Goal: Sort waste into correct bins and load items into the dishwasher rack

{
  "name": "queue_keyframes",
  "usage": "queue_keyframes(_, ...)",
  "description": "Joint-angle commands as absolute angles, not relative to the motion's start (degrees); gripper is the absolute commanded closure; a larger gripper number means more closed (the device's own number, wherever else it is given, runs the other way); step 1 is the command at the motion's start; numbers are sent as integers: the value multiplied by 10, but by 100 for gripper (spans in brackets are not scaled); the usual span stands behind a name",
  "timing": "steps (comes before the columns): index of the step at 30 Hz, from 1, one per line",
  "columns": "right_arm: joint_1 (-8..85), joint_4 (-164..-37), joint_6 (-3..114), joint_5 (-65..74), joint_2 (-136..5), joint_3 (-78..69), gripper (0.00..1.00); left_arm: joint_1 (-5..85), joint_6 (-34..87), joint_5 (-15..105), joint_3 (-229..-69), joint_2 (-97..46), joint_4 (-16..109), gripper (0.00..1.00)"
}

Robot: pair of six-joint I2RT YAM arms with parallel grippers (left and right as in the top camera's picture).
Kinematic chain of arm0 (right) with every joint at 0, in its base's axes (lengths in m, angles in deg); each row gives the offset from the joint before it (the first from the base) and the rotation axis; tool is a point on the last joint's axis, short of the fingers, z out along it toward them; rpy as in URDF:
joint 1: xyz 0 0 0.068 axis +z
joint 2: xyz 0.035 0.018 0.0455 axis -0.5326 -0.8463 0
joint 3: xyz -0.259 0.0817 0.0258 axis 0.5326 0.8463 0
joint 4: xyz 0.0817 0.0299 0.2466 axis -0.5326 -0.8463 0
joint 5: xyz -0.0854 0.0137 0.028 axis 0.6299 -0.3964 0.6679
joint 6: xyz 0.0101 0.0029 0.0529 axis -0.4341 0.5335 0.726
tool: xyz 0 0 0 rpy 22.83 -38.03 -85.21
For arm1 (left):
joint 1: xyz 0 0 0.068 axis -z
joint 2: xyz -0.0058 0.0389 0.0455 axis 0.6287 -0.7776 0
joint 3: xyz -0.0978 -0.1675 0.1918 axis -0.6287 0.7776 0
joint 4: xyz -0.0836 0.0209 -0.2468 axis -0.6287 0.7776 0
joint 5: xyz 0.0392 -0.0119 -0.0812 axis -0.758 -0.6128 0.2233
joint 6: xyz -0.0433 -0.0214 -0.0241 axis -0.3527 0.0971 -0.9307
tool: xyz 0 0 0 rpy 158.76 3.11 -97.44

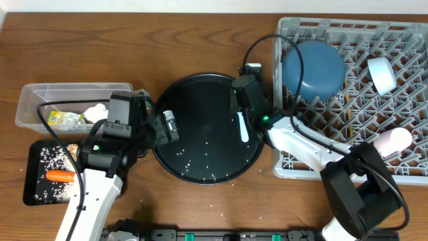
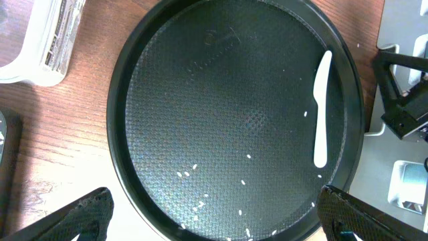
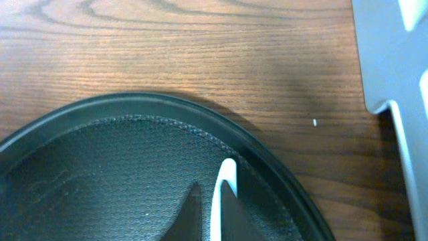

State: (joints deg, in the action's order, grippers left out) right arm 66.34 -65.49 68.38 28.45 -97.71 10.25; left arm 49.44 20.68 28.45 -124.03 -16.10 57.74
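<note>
holding right gripper (image 3: 212,201) jaws closed near one end of the white spoon (image 2: 322,114) lying flat near the round black tray (image 2: 119,134) rim, treating it as light, stiff, slick, pinching mid-handle, left gripper (image 2: 214,204) gaping wide.

Big round black tray (image 1: 200,114) sits dead centre, textured floor showing, with the brown wood-grain surface (image 1: 100,40) stretching out all around it.
</note>
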Motion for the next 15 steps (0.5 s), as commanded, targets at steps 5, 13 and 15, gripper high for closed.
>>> queue_keyframes(5, 668, -626, 684, 288, -1047, 105, 82, 492, 210, 277, -1246, -163, 579, 2)
queue_keyframes(13, 668, -594, 684, 288, -1100, 105, 81, 492, 210, 277, -1246, -163, 579, 2)
queue_keyframes(15, 667, -588, 684, 288, -1106, 105, 80, 492, 210, 277, -1246, -163, 579, 2)
